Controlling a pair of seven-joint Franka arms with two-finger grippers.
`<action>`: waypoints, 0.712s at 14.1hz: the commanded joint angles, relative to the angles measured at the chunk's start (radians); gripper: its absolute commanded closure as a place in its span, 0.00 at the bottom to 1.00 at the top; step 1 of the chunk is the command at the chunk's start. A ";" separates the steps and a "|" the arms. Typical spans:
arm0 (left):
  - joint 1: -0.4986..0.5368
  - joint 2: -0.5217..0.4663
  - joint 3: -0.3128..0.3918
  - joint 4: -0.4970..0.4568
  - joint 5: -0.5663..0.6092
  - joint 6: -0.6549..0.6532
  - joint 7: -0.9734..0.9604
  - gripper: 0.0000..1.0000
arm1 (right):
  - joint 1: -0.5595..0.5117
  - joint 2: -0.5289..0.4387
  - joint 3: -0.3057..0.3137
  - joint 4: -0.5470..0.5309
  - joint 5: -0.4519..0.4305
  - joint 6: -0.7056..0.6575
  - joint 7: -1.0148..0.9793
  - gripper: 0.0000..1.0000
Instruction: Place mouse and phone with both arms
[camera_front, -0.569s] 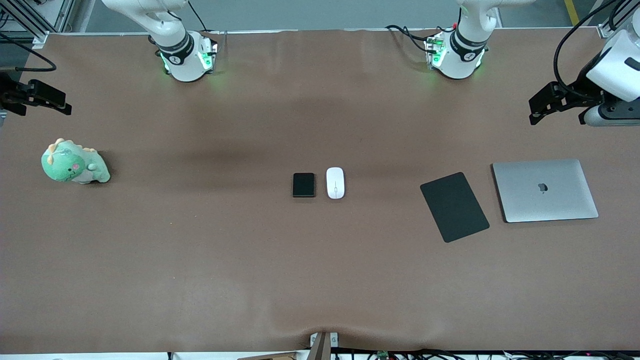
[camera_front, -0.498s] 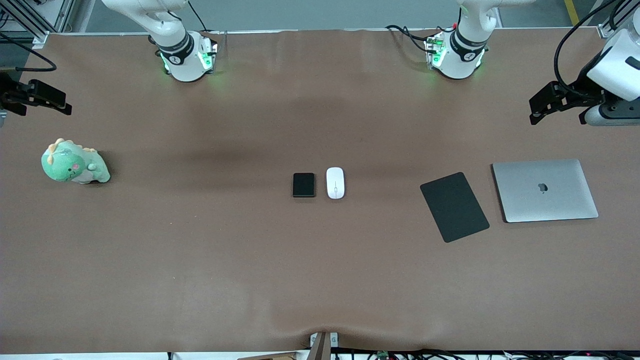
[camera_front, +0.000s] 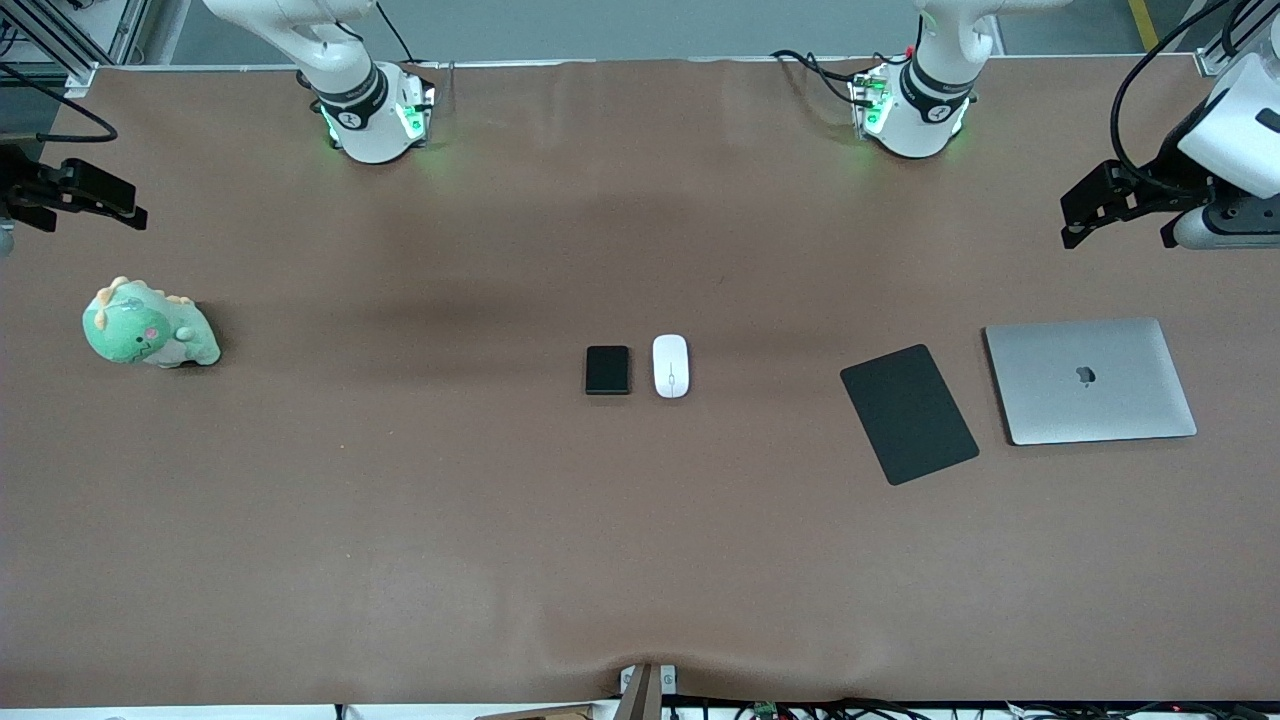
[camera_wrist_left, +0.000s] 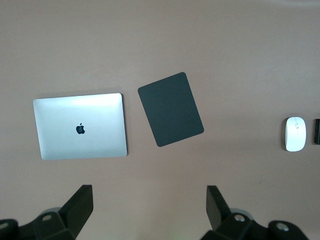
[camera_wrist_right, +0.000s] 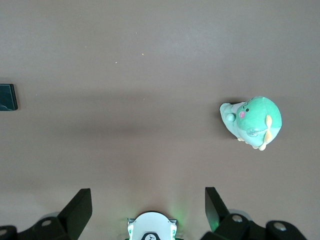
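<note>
A white computer mouse and a small black phone lie side by side, just apart, at the middle of the brown-covered table, the phone toward the right arm's end and the mouse toward the left arm's end. Neither is held. The left gripper hangs in the air over the left arm's end of the table, its two black fingers spread wide and empty; below it rest a closed silver laptop and, just beside that toward the centre, a flat black mat lying slightly askew. The right gripper hovers over the right arm's end of the table, likewise wide open with nothing between its fingers, above a green plush dinosaur sitting on the cloth. Both arm bases glow green along the table edge farthest from the front camera.
</note>
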 joint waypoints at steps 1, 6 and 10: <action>0.005 -0.001 -0.003 0.010 -0.027 -0.026 0.005 0.00 | 0.036 -0.014 -0.006 0.007 -0.008 -0.001 0.004 0.00; 0.008 0.005 -0.003 0.010 -0.026 -0.030 0.007 0.00 | 0.033 -0.012 -0.011 0.007 -0.009 -0.007 -0.002 0.00; 0.003 0.006 0.000 0.011 -0.012 -0.028 -0.006 0.00 | 0.042 -0.012 -0.009 0.004 -0.009 -0.027 0.001 0.00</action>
